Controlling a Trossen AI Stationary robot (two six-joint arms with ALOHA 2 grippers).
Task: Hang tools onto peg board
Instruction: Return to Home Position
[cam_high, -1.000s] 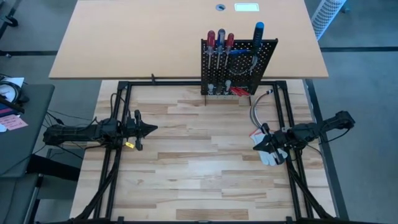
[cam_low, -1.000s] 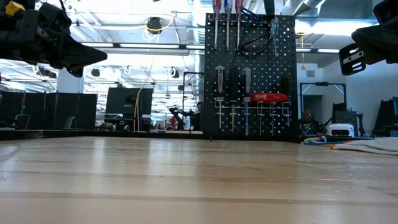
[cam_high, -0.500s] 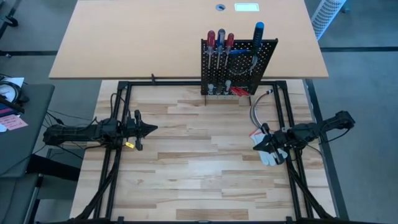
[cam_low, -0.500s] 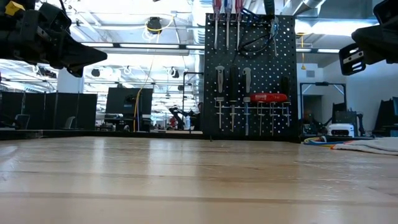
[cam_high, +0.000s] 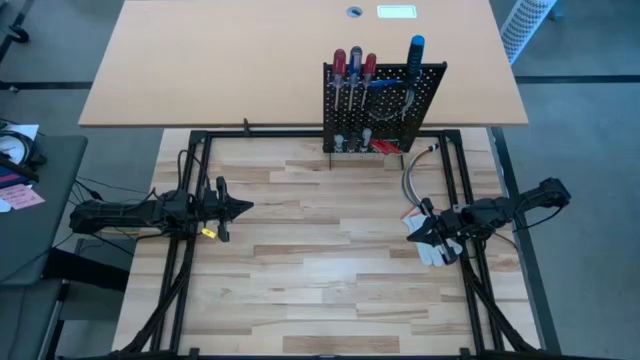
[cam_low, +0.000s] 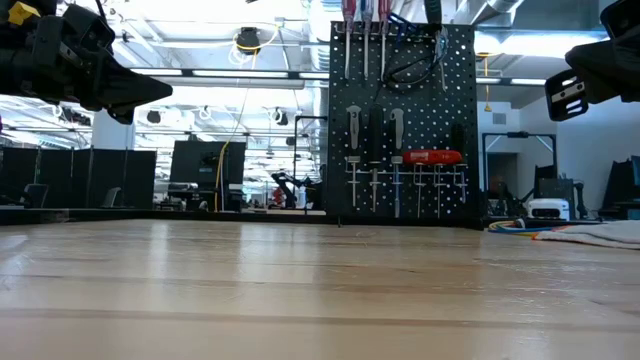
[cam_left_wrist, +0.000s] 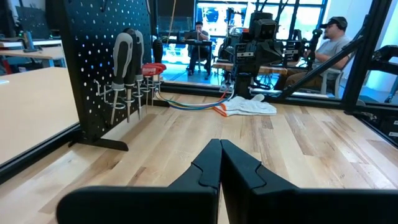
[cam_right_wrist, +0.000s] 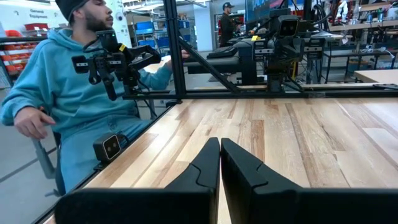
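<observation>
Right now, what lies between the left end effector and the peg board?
Nothing: the high view shows only bare table planks between the left end effector and the peg board.

The worktop (cam_high: 320, 270) in front of the peg board (cam_high: 384, 108) lay open across its middle. The peg board, hung with tools (cam_high: 339, 60), closed off the far edge. Nearer and to its right, a looped cable (cam_high: 406, 185) and a white glove (cam_high: 432, 252) lay on the table.
</observation>
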